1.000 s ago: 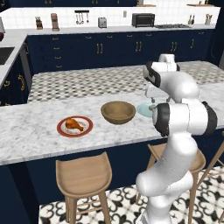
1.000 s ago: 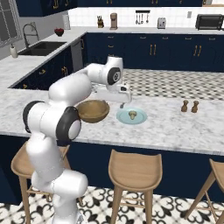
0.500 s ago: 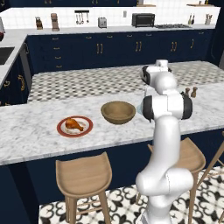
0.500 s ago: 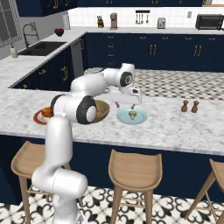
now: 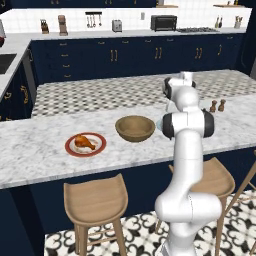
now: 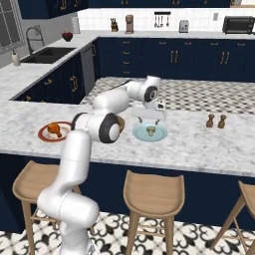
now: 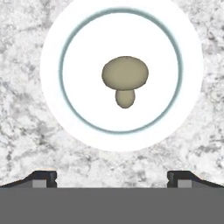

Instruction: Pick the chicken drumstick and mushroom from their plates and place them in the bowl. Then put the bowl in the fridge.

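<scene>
Mushroom (image 7: pixel 125 80) lies flat at centre of blue plate (image 7: pixel 54 105), cap toward top of hand view, stem toward bottom. In right base view: mushroom (image 6: pixel 151 131) on blue plate (image 6: pixel 139 135), on tabletop (image 6: pixel 199 144) just right of bowl. Claw (image 6: pixel 149 118) hangs above plate, released, jaws wide apart, nothing held; fingertips (image 7: pixel 43 178) sit at the two lower corners of hand view, well clear of mushroom.

Step in hand (judgement): mushroom pick, approach stage. To do well: shift so mushroom falls midway betw. tips — it reads above the tip line in hand view — then descend straight. Close across cap, the widest part; stem prob. too thin and short to hold. Stop short of plate face so tips don't press or drag it. Small rounded item, may squirt out; close slowly.

Drumstick (image 5: pixel 84 142) on red plate (image 5: pixel 71 150), left of bowl (image 5: pixel 135 128), untouched. Bowl looks empty.

Hard to see: in left base view arm covers most of blue plate, mushroom hidden. In right base view bowl mostly behind elbow. Claw height over plate unclear. Fridge not seen.
</scene>
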{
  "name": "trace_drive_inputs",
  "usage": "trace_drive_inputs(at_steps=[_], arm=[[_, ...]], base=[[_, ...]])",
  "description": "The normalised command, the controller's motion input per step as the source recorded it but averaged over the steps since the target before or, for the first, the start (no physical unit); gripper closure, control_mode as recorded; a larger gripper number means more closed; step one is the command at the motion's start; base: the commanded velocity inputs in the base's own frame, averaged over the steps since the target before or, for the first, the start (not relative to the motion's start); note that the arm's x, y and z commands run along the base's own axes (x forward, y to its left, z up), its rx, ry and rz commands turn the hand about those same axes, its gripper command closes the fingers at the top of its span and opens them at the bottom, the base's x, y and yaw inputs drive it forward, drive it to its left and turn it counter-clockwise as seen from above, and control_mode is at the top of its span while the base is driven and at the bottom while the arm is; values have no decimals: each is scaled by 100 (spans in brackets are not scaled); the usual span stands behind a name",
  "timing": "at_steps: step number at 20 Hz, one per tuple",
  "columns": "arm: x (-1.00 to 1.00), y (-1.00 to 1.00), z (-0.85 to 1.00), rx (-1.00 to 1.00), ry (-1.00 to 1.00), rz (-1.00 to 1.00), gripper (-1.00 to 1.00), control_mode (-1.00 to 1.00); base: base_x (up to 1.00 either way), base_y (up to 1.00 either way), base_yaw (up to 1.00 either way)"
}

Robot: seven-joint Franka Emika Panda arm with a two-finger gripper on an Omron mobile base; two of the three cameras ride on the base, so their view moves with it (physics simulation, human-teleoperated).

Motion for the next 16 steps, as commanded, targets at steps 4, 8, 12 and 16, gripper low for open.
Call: trace_drive_inputs(at_steps=[4, 8, 12, 16], arm=[[7, -1, -83, 0, -25, 0, -100, -100], [21, -1, -42, 0, -42, 0, -100, -100], [42, -10, -8, 0, 0, 0, -100, -100], [53, -16, -25, 0, 3, 0, -100, -100]], base=[[0, 0, 0], [0, 0, 0], [0, 0, 0], [0, 0, 0]])
